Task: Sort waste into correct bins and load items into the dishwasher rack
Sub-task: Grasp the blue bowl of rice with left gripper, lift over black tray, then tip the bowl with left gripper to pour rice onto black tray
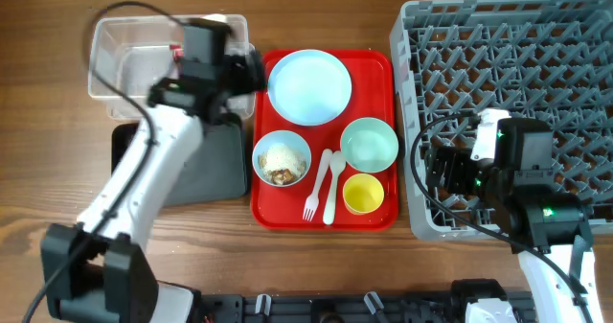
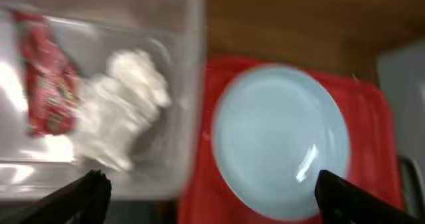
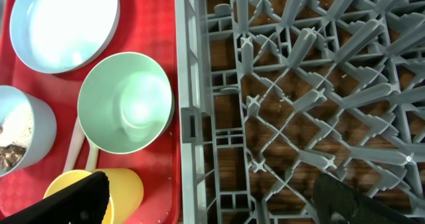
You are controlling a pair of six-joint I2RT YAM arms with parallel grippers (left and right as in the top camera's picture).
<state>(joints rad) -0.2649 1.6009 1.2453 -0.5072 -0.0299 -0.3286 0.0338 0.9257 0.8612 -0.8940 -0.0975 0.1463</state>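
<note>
Tissue (image 2: 126,98) and wrapper (image 2: 46,84) already in tub (image 2: 192,51), upper left of overhead. Scraps (image 1: 281,166) yet to bin, in bowl (image 1: 257,155) at lower left of red tray (image 1: 375,62). Probably light, rigid, slick plastic; best pinched at rim and kept level against spilling. Left jaws wide open, empty, over tub edge beside plate (image 2: 279,141). Right jaws wide open, empty, over left edge of rack (image 3: 299,84).

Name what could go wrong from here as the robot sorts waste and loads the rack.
The food scraps sit in one bowl; racked unemptied, they could spill through the dishwasher rack. The fork and spoon lie close beside the yellow cup; the open right pincer might knock the cup reaching for them.
</note>
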